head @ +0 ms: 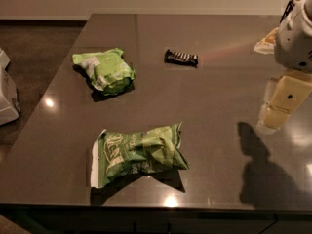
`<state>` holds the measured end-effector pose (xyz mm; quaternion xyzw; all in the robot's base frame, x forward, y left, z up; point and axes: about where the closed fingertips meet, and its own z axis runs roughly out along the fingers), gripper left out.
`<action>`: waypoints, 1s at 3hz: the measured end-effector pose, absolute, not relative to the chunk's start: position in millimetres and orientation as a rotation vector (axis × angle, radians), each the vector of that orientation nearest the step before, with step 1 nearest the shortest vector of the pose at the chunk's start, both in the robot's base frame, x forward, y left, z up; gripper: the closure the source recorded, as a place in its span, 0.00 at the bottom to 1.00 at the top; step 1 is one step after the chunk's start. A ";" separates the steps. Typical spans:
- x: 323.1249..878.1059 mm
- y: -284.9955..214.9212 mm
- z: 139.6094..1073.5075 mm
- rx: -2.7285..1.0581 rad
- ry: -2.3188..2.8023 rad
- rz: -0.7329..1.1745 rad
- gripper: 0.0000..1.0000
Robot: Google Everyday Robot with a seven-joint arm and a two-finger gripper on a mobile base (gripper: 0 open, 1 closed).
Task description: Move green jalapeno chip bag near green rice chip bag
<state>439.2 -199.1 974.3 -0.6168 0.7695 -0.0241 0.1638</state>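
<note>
The green jalapeno chip bag (139, 152), long with white lettering and a white end strip on its left, lies flat near the table's front edge. The green rice chip bag (104, 70), smaller and rounder with a white patch, lies further back and left. My gripper (279, 106) hangs above the table at the far right, well apart from both bags, casting a shadow on the tabletop below it.
A small dark snack bar (181, 57) lies at the back centre. A pale finger of my gripper shows at the back right, partly behind my arm. The dark table (214, 101) ends at left and front. A white object (7, 94) stands off the left edge.
</note>
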 end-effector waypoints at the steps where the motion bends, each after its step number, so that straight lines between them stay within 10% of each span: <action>1: 432.3 -155.6 955.3 -1.844 2.099 0.023 0.00; 3: 411.5 -85.7 907.0 -2.004 1.976 0.162 0.00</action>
